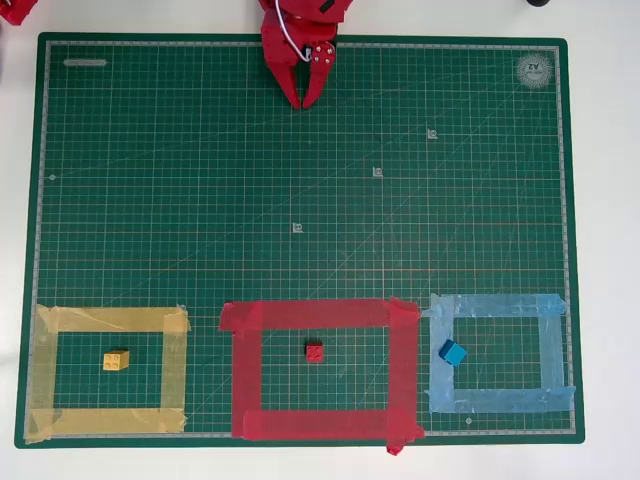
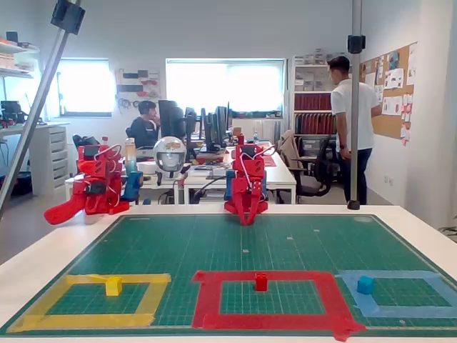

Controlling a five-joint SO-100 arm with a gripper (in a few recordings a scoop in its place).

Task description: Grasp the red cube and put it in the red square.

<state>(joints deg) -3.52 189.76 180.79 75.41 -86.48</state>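
The red cube (image 1: 314, 352) sits inside the red square (image 1: 247, 370), near its middle. The hand (image 1: 304, 100) hangs at the green mat's (image 1: 200, 200) far edge, fingers nearly together, holding nothing.

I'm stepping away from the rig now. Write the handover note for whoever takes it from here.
Pincer: at the far edge of the green mat, tips together, shut, holding nothing.
Red cube: sits inside the red square, near its middle, apart from the tape.
Yellow cube lies in the yellow outline; blue cube in the light blue outline.
Done: the cube is placed. Left: nothing visible.
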